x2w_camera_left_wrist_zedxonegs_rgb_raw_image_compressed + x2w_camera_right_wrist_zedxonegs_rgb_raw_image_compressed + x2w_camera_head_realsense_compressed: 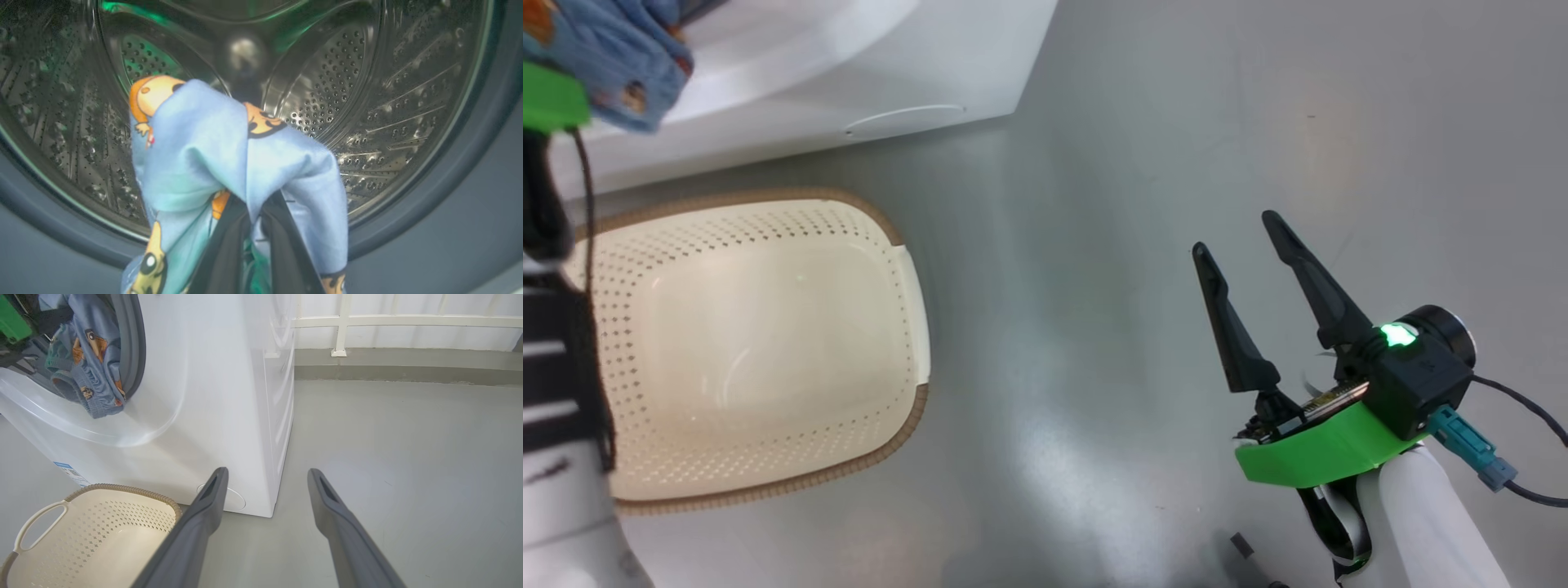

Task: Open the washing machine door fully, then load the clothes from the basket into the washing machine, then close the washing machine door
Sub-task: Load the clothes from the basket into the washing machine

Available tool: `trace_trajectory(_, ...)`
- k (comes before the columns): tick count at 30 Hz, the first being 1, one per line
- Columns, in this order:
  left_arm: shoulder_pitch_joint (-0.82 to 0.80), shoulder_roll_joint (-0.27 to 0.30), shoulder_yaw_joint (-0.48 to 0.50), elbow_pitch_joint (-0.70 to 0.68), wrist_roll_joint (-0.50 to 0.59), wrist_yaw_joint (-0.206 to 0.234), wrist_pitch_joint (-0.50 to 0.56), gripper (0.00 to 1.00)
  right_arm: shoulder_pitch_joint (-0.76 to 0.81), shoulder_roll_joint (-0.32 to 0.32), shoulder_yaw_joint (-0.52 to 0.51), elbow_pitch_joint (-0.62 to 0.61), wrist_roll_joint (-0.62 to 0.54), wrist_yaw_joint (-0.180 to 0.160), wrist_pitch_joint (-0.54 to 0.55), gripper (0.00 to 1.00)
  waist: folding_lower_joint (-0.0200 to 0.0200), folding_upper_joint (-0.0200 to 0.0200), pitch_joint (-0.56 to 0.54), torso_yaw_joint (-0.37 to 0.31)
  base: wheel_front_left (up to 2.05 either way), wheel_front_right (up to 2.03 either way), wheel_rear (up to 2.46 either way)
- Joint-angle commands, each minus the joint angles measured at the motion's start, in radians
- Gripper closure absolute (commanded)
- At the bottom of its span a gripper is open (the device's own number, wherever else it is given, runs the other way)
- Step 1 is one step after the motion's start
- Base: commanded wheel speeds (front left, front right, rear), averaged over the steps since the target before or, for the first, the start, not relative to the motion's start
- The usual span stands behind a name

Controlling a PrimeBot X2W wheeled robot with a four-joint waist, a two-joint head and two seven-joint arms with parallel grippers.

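- The fingertips of the left gripper (pixel 251 222) are being hidden by the garment (pixel 212 155), which is being clamped tightly at the mouth of the drum (pixel 388 102).
- The right gripper (pixel 1235 233) is being held wide open, gripping nothing, over the floor (pixel 1111 245), well apart from the basket (pixel 913 302) by the washer (pixel 229 396).

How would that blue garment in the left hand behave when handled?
Probably floppy: the garment drapes in folds over the left hand. Likely light, since a pinch carries it. It should slump where dropped.
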Motion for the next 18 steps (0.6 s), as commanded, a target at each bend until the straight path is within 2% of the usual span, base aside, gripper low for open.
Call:
trace_trajectory(1, -0.019, 0.047, 0.015, -0.016, 0.009, 0.006, -0.008, 1.0, 0.027, 0.007, 0.026, -0.018, 0.014, 0.002, -0.005, 0.0, 0.0, 0.0, -0.008, -0.012, 0.0, 0.0, 0.0)
trace_trajectory(7, -0.128, 0.083, 0.006, 0.114, 0.038, 0.026, -0.04, 1.0, 0.039, 0.009, 0.054, -0.006, 0.023, 0.002, -0.005, 0.0, 0.0, 0.0, -0.022, -0.055, 0.0, 0.0, 0.0)
trace_trajectory(18, -0.324, 0.195, 0.002, 0.388, 0.084, 0.056, -0.085, 1.0, 0.065, 0.01, 0.102, 0.006, 0.03, 0.002, -0.005, 0.0, 0.0, 0.0, -0.003, -0.137, 0.0, 0.0, 0.0)
